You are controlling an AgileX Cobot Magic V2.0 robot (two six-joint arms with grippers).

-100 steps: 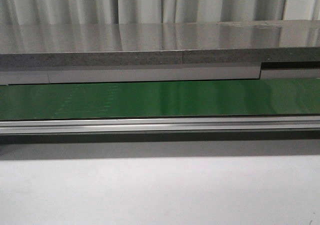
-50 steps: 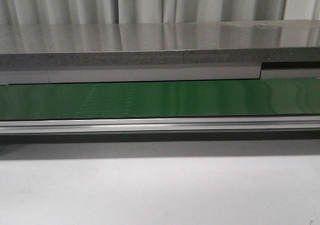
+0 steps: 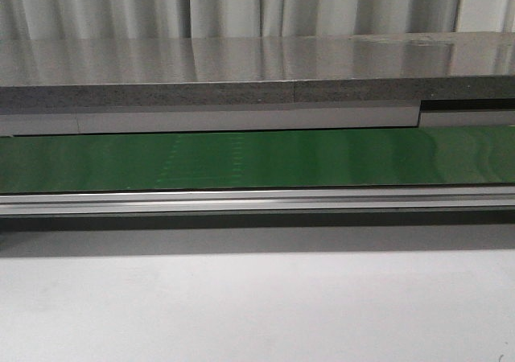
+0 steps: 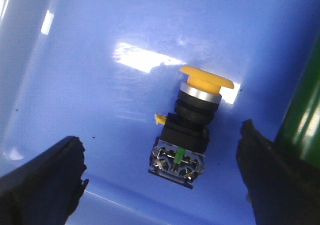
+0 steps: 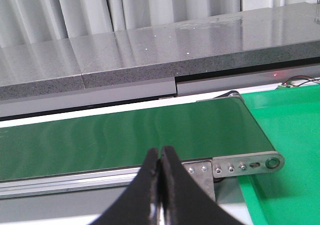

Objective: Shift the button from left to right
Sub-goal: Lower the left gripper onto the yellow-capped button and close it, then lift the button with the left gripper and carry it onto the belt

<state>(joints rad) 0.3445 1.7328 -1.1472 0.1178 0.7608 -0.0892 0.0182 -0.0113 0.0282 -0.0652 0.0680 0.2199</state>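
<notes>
Conveyor belt point(image 3: 322, 157): green, smooth, with a soft sheen; faint pale dotted marks are seen on it. Side rail point(image 3: 257, 201): brushed metal, silvery, with bolt heads seen at its end plate point(image 5: 245, 166). Stone-like slab point(image 3: 241, 60) behind the belt: grey, speckled, polished on top so that the curtain is mirrored; its front edge is grainy and matt. Curtain point(image 3: 241, 4): pale cloth, pleated. Worktop point(image 3: 257, 306): white, matt. Mat point(image 5: 285, 130): bright green, matt. Bin point(image 4: 100, 100): blue plastic, glossy, with white glare patches. Button point(image 4: 192, 125): yellow matt plastic cap, bright metal collar, black plastic body, metal screw terminals. Left tool point(image 4: 160, 180) pads: black, rough-edged. Right tool point(image 5: 160, 185) fingers: black, smooth.
</notes>
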